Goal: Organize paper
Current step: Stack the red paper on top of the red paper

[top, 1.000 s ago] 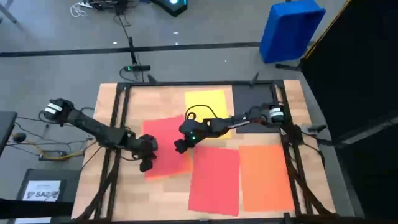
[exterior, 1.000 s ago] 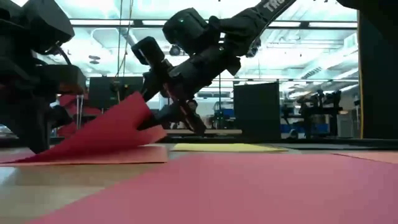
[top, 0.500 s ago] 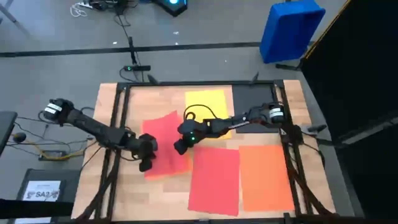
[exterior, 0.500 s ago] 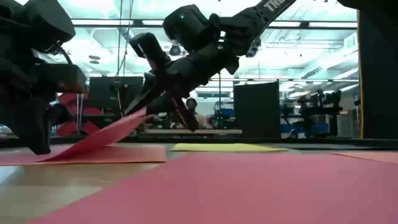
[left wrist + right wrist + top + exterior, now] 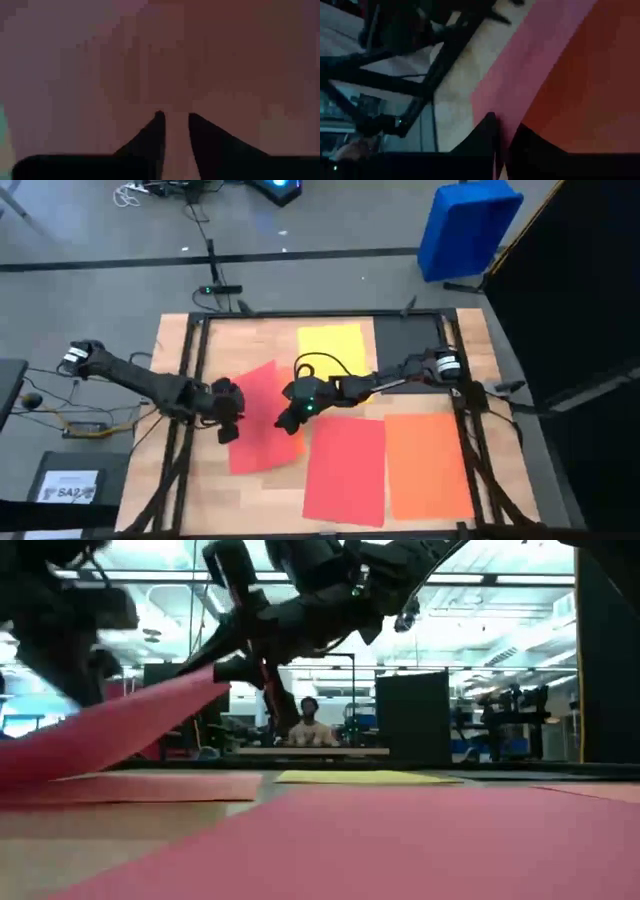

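1. Lying across a light wooden table [image 5: 170, 360] with a dark metal frame are thin, flat rectangular sheets of paper in solid colours.
2. A yellow sheet [image 5: 330, 345] lies flat at the far middle of the table, and a dark grey sheet [image 5: 405, 340] lies just beside it, nearer the right arm's base.
3. A large red sheet [image 5: 345, 470] lies flat at the near middle, with an orange sheet [image 5: 428, 465] beside it.
4. A second red sheet [image 5: 262, 420] sits left of centre, turned at an angle to the others. In the low view it is lifted at one end and slopes up off the table, with another orange-red sheet [image 5: 150, 787] lying flat beneath it.
5. The right gripper [image 5: 284, 420] is at the raised sheet's edge nearer the middle. Its fingers are closed tight on that edge, holding it up.
6. The left gripper [image 5: 228, 430] is at the opposite edge of the same sheet. Its fingers [image 5: 150, 137] stand slightly apart with pale red paper between them; whether they grip it cannot be told.
7. A blue plastic bin [image 5: 465, 225] stands on the floor beyond the table.
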